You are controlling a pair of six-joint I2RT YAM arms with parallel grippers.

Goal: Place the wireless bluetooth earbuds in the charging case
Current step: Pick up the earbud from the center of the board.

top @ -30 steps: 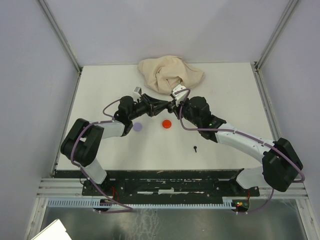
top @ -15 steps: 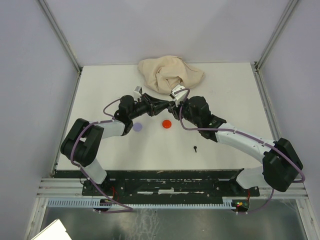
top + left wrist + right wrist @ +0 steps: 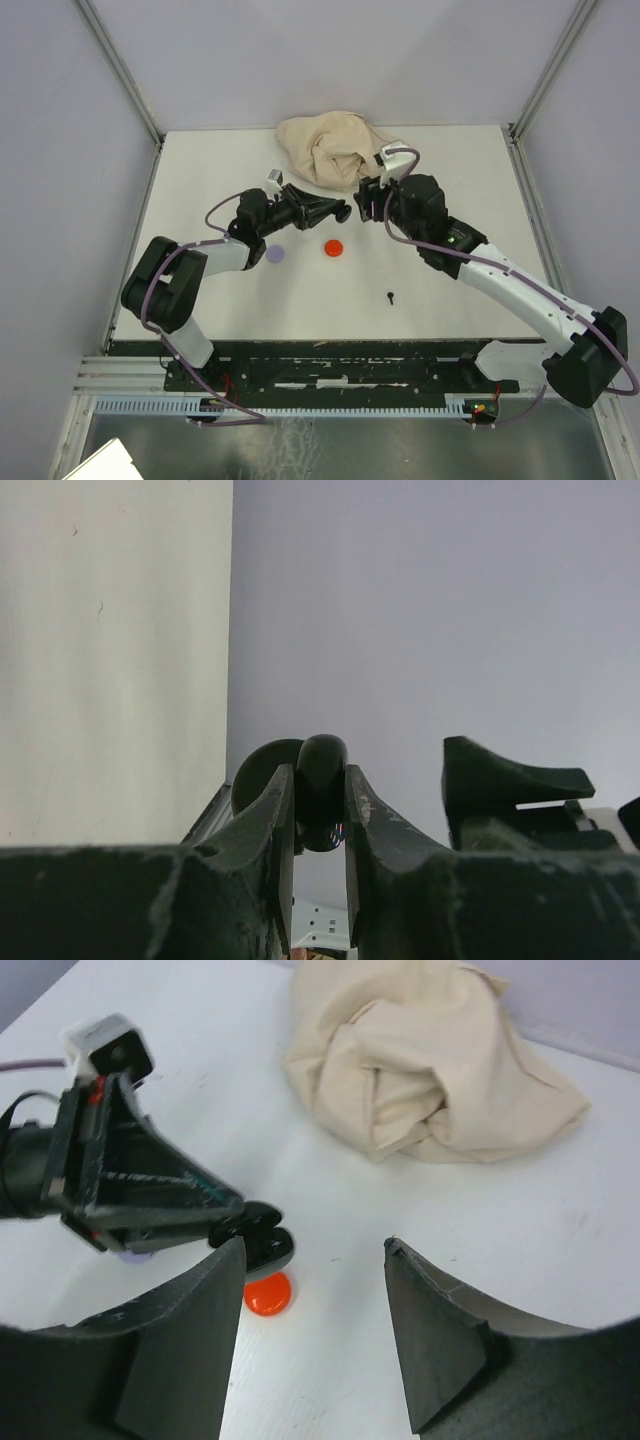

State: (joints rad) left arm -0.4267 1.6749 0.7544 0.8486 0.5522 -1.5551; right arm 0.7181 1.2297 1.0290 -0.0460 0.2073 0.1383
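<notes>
Nearest the bases, what's lying on the surface (image 3: pixel 300 305)?

I see one black earbud (image 3: pixel 391 296) by itself, well apart from both arms. Past it sit a red disc (image 3: pixel 334 246) and a lavender disc (image 3: pixel 275 254), neither of them touched.

And the jaws?

Left jaws are clamped on a round black case (image 3: pixel 322 780), which looks raised off the surface, just beyond the red disc. Right jaws stand apart with nothing between them, near that case and facing it. Farthest back is a crumpled cream cloth (image 3: pixel 340 148).

Which step do you make it?

Loading the black case, I'd say. I can't tell whether an earbud sits inside it; the case is too small and dark. My next move would be to bring the right jaws down to the loose black earbud, pinch it by the stem, and carry it to the case while the left holds that level. It's tiny, so I'd close slowly.
</notes>
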